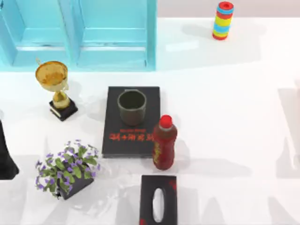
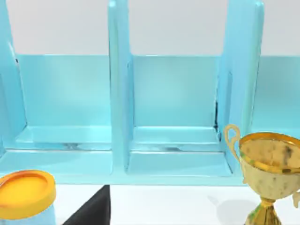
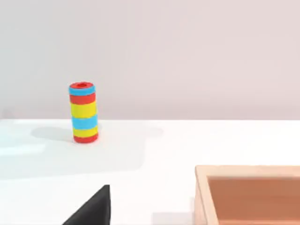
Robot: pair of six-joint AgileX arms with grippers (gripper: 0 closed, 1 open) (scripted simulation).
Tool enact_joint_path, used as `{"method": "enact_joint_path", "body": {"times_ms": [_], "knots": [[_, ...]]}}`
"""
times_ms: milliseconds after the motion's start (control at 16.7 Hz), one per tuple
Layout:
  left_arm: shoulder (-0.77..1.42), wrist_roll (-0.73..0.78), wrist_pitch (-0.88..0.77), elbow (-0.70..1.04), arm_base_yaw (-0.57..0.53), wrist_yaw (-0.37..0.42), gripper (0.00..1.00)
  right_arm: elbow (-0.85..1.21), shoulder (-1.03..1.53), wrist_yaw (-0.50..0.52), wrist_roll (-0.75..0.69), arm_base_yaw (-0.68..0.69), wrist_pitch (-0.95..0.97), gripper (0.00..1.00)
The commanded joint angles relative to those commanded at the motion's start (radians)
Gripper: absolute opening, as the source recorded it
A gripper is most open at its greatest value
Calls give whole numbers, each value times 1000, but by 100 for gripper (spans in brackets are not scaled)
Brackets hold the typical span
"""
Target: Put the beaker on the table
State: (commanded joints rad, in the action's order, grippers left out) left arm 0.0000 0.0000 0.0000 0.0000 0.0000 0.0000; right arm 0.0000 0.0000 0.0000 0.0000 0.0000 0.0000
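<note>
The beaker (image 1: 131,107), a small olive-grey cup with a thick rim, stands upright on the upper half of a black book (image 1: 131,122) with red lettering, near the middle of the white table (image 1: 225,122). My left arm (image 1: 5,157) is parked at the table's left edge, well away from the beaker, and a dark piece of it (image 2: 93,211) juts into the left wrist view. My right arm is parked at the right side, with a dark piece of it (image 3: 93,208) in the right wrist view. Neither arm holds or touches anything.
A red bottle (image 1: 164,143) stands at the book's lower right corner. A gold trophy (image 1: 55,86) is left of the book, a potted plant (image 1: 68,168) lower left, a black tissue box (image 1: 158,204) in front. A blue shelf (image 1: 79,33) and a striped cylinder (image 1: 223,20) stand at the back. A wooden box (image 3: 251,194) is nearby.
</note>
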Motion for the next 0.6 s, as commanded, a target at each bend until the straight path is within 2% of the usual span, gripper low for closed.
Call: {"method": "enact_joint_path", "body": {"times_ms": [300,600], "knots": [[0,0,0,0,0,0,100,54,48,4,14,23,-22,100],[0,0,0,0,0,0,100,351,308,43,86,124,-170,100]]}}
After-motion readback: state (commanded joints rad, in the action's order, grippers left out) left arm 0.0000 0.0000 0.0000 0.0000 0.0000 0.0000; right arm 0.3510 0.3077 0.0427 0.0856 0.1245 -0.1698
